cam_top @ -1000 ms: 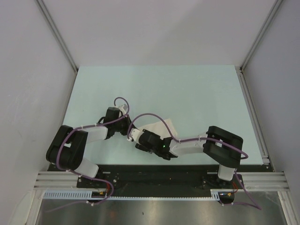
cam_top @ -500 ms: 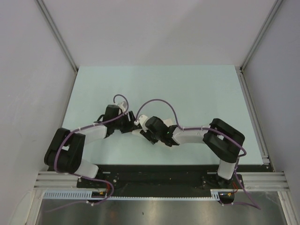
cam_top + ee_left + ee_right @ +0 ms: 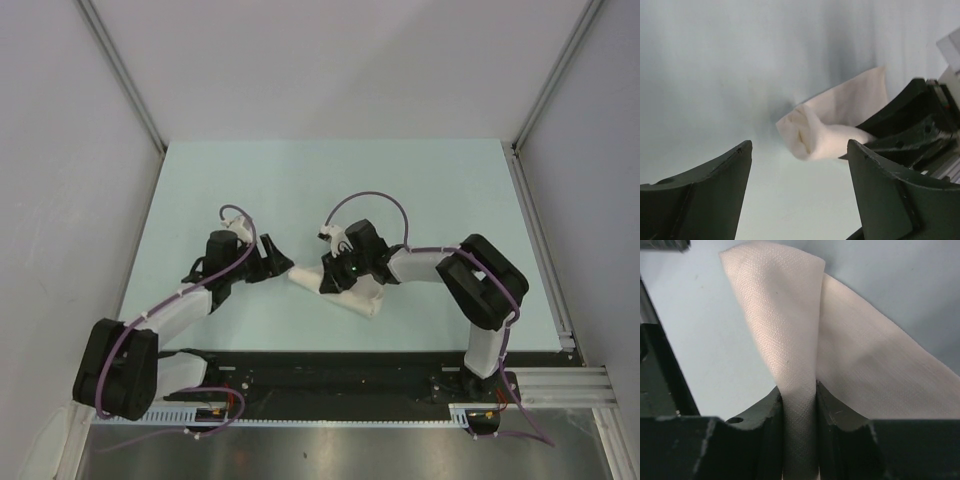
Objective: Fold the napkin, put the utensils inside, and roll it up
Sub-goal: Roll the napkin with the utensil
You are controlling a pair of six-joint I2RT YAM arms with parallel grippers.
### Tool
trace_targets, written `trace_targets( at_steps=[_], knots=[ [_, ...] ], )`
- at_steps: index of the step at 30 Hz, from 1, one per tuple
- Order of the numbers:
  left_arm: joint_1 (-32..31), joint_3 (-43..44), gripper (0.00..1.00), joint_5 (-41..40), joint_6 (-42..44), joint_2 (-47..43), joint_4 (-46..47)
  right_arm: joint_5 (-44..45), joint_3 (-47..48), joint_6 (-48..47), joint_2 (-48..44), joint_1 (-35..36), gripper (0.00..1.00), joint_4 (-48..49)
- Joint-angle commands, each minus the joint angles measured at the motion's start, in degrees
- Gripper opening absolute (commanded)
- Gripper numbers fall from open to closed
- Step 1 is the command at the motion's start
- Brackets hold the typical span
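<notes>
The table [image 3: 400, 190] is a pale mint sheet set between plain grey walls. From above, both arms reach inward to meet near its middle. The napkin [image 3: 362, 300] lies as a narrow cream band, its long axis running diagonally from the far left down toward the near right. The right gripper [image 3: 322, 282] sits near its middle, and the left gripper [image 3: 280, 262] is just beside its far-left end. Whether the left gripper touches the cloth is hard to judge from this height.

In the left wrist view, that gripper's two dark fingers [image 3: 715, 190] stand wide apart with nothing between them. Beyond them the napkin's bunched end points toward the camera, and the rest trails away to the right, where the other gripper covers it.

The right wrist view shows its fingers [image 3: 765, 415] closed narrowly on a pinched fold of the napkin. The cloth rises from the jaws as a raised ridge and spreads away to the right.
</notes>
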Motion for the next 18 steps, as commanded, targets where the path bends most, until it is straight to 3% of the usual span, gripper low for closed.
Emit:
trace_targets(
  at_steps=[1,10,18],
  knots=[
    [0.1,-4.2,0.79,3.6,0.3,-2.2,6.4,-11.0,-1.2,5.0,3.6,-1.8,0.3,-1.6],
    [-2.9,-8.2,0.68,3.5,0.1,-2.9,16.9,-15.1,-0.5,7.0,8.1,-3.8,0.29,-1.1],
    [-5.7,-5.9,0.53,2.3,0.3,4.0,21.7,-16.7,-0.3,8.0,10.6,-5.0,0.29,-0.5]
  ],
)
